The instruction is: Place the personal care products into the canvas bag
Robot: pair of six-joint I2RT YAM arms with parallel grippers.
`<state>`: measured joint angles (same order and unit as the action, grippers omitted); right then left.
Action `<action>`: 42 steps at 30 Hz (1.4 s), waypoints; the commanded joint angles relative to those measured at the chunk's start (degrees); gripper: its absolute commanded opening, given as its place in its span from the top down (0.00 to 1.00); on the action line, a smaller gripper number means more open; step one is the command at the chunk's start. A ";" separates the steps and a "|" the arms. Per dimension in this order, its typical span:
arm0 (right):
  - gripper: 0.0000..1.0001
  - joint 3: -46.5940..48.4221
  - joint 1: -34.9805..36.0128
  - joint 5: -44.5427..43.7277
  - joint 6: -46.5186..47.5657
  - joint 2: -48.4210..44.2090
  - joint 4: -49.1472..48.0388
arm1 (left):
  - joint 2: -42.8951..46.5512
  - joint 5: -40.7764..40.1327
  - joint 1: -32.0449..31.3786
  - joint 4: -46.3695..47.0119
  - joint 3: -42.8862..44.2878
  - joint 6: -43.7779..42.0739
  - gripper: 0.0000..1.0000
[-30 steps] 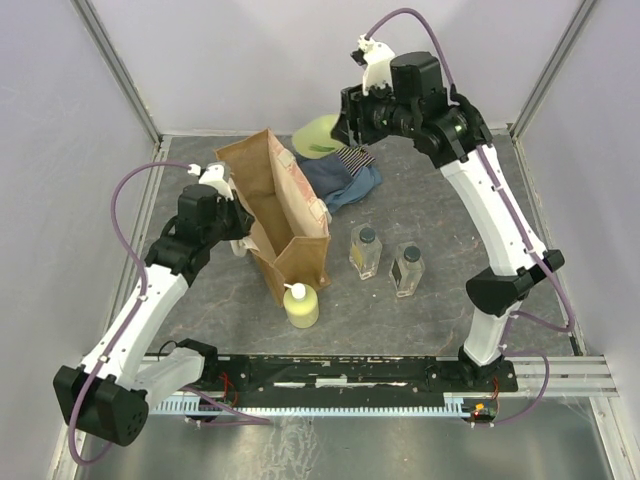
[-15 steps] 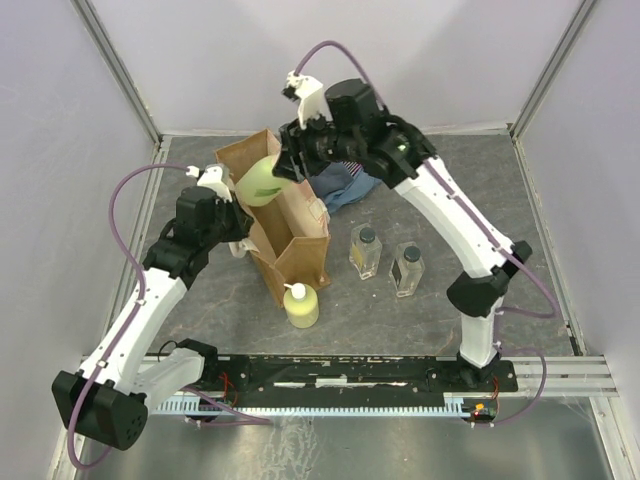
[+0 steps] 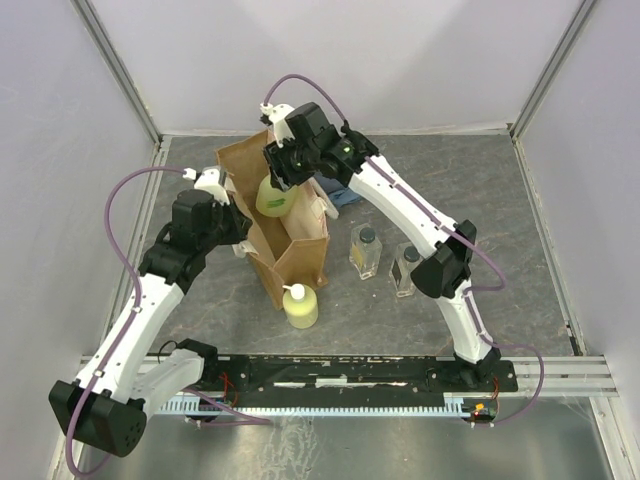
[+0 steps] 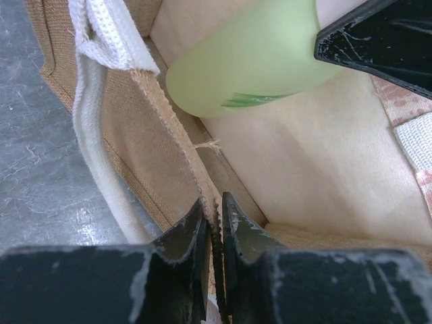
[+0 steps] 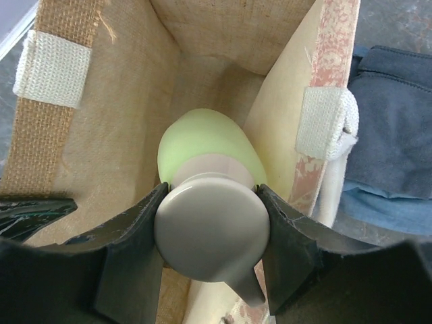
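The right gripper's (image 5: 212, 223) fingers clamp the beige cap (image 5: 223, 251) of the green bottle (image 5: 202, 145). The bottle hangs base-down inside the open mouth of the bag (image 3: 300, 262) and is not yet let go. The left gripper (image 4: 214, 216) is pinched tight on the bag's wall edge, apparently holding it open. The first of four bottles looks almost in. The yellow pump bottle (image 3: 301, 305) stands just beside the bag, and two clear bottles (image 3: 365, 252) (image 3: 407, 270) wait on the table (image 3: 500, 200). The bag is tan canvas with a pale lining, whitish handles and reddish print.
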<state>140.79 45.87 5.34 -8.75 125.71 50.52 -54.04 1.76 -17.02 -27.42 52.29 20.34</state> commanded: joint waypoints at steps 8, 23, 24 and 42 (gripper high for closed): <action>0.99 7.34 4.83 -8.48 6.90 1.84 -10.48 | 2.32 3.25 -0.30 3.89 -2.55 2.65 0.82; 0.99 5.20 5.46 -10.90 8.05 5.27 -12.00 | 2.53 5.09 -0.32 5.87 -4.25 3.17 0.82; 0.99 5.20 5.46 -10.84 8.13 5.51 -11.94 | 2.66 5.05 -0.30 5.88 -4.30 3.13 0.82; 0.82 2.96 5.55 -10.93 8.75 8.03 -11.33 | 3.11 5.36 -0.29 5.89 -4.91 3.39 0.82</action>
<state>142.10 51.53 -3.70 -1.41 136.11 47.18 -52.18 4.80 -17.02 -22.61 47.59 22.09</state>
